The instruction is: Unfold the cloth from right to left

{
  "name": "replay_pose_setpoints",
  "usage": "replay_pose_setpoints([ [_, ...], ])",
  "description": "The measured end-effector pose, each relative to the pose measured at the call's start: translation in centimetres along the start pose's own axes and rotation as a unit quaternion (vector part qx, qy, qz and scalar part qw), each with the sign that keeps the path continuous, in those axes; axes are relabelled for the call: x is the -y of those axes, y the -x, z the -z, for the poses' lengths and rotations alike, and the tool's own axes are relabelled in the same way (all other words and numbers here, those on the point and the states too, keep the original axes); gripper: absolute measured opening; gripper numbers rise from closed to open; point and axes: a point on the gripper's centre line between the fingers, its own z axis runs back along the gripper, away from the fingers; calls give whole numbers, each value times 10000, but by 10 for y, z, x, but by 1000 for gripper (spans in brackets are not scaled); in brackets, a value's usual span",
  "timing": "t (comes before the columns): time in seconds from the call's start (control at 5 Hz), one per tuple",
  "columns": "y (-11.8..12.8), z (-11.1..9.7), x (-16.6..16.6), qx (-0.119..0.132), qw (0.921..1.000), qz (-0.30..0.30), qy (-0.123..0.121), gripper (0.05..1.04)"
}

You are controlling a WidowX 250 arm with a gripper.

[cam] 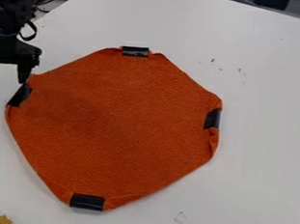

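You have a white tabletop (262, 122) under nearly the whole view, its far edge slanting across the top right; the orange cloth (116, 131) lies spread on it, left of centre, broadly flat, with slight puckers at the right corner and along the bottom; past the far edge, dark objects (270, 1) stand in the room, and at the upper left you see dark cables (50, 0) beyond the tabletop; four black strips sit on the cloth's border, one each at the top (135, 51), right (212, 119), bottom (87, 202) and left (18, 96); small dark scuffs (180, 219) mark the white surface.

The black arm (7, 21) is cut off by your view's left and top edges, and its dark parts merge, so they are hard to separate; the end effector (24, 80) points down at the left strip, its tip meeting the strip's upper end, black against black; you cannot tell whether it is clenched on the cloth or released; at the bottom left, a yellow-brown lump (1, 220) is cropped by the frame, too little of it showing to name.
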Motion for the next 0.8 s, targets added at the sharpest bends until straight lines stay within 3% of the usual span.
replay_pose_setpoints([
  [0.2,-1,-18,15,-9,9974,194,698,1001],
  [0.4,-1,-41,30,32,9896,400,1382,1001],
  [0.6,15,-53,40,27,9849,574,1634,1001],
  [0.8,28,-57,45,-275,9839,882,1531,1001],
])
